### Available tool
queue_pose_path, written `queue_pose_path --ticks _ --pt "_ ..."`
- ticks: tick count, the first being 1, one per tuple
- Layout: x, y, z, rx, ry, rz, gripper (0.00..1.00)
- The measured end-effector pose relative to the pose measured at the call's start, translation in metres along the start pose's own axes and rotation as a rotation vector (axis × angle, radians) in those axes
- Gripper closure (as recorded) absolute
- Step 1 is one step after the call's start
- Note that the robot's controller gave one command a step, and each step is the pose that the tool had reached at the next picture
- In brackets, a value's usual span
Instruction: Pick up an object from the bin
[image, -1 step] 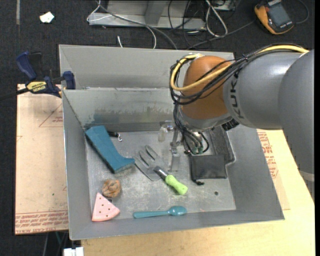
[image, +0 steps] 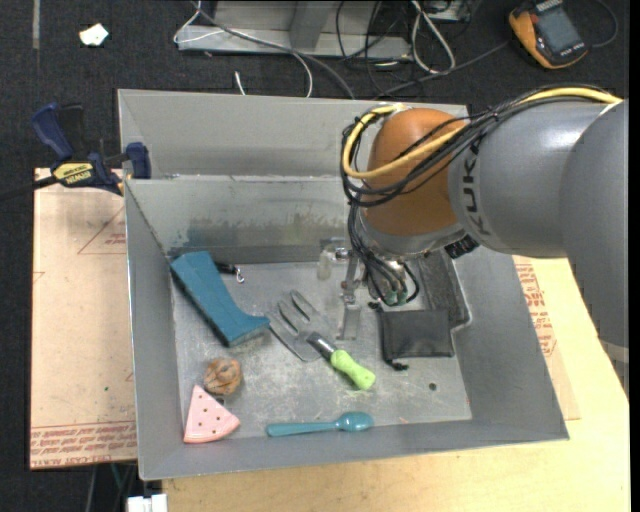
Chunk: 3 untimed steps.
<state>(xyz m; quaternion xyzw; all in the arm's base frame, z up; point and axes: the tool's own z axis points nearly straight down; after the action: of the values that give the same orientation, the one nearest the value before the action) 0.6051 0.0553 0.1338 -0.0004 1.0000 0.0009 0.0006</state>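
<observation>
1. We see the pincer (image: 345, 315) low inside the bin (image: 150, 290), under the arm's orange cover. We cannot tell whether it stands wide or narrow, and we see nothing held by it.
2. Just beneath its tip lies the fork (image: 320, 345). The metal tines lie to the view's left of the pincer and the green handle runs off toward the near wall. We take the fork as the likeliest thing to be picked.
3. We judge the step in hand to be the approach, since everything in the bin lies on the floor and the pick is not yet made.
4. The next move calls for coming down square across the fork's thin neck, closing firmly, then lifting straight up. The fork lies flat, so there is little to bite on.
5. Counting outward from the pincer:
   - one fork
   - one black pouch (image: 415, 335) just to its right, perhaps with a second dark piece behind it under the arm
   - one blue block (image: 212, 297) well to its left
   - one brown lump (image: 223, 375)
   - one pink wedge (image: 208, 418)
   - one teal spoon (image: 320, 426) by the near wall
</observation>
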Motion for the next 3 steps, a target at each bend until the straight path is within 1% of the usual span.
queue_pose_path --ticks 1,2,3 --pt "0.025 -0.031 0.014 -0.002 -0.002 -0.124 0.00" --pt "0.044 -0.044 0.023 0.000 0.000 -0.062 0.00" --pt "0.064 -0.091 -0.020 0.000 0.005 -0.053 0.00"
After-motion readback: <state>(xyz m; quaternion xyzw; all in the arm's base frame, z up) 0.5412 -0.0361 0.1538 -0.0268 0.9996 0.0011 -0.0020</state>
